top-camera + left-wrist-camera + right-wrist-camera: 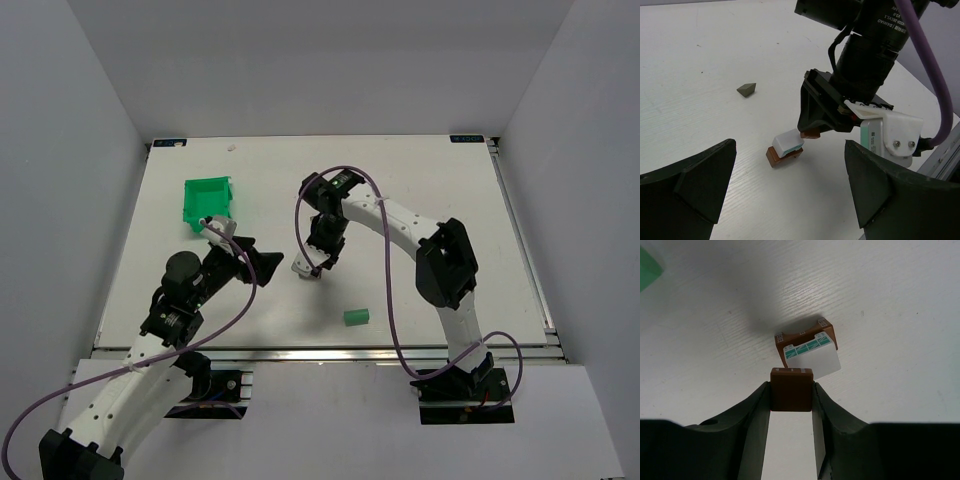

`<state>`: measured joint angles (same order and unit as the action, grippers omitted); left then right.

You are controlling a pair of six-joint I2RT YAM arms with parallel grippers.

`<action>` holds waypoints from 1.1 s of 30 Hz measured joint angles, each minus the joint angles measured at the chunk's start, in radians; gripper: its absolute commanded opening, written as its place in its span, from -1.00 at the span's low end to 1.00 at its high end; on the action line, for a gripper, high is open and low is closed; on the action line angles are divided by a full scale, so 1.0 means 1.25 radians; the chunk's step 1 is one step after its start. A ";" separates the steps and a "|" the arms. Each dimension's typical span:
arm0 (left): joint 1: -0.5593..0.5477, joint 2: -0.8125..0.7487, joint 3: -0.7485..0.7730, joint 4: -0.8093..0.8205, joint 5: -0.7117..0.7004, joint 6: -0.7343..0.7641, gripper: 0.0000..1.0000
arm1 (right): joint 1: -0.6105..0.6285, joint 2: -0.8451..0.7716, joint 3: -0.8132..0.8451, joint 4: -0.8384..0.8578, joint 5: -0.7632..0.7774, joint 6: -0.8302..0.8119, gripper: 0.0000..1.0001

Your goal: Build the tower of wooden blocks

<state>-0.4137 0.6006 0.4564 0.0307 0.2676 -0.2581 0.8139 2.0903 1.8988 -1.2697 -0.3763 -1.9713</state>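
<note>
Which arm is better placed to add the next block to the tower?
Right. The right gripper holds a brown block close beside the tower; the left gripper is open, empty and farther off.

Motor housing (pixel 879 34): you can read "DAMIAO" in white; the characters before it are unclear
Sticker (pixel 870 138) on the white mount (pixel 900 131): too small for you to read
Blue table tags (pixel 467 139): illegible

1. Brown blocks: I count two, a lower brown block (pixel 775 159) and a held brown block (pixel 791 389) (pinched between my right fingers).
2. Whitish block (pixel 815 362): one.
3. Green block (pixel 356 316): one.
4. Green bin (pixel 192 200): one.
5. Dark wedge (pixel 746 89): one.
6. My grippers: two, the left gripper (pixel 255 258) and the right gripper (pixel 320 262).
</note>
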 measured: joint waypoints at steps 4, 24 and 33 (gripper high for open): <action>0.000 -0.002 0.000 0.000 0.011 0.007 0.96 | 0.004 0.012 0.009 0.000 0.000 0.000 -0.33; 0.000 -0.010 -0.007 0.004 0.047 0.028 0.96 | 0.012 0.035 0.009 0.047 -0.015 -0.001 -0.18; 0.000 -0.010 -0.007 0.005 0.051 0.032 0.96 | 0.014 0.035 0.009 0.078 -0.024 -0.002 -0.06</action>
<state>-0.4137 0.5884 0.4477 0.0376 0.3313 -0.2176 0.8318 2.1338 1.9095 -1.1721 -0.4068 -1.9736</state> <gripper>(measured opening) 0.982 0.470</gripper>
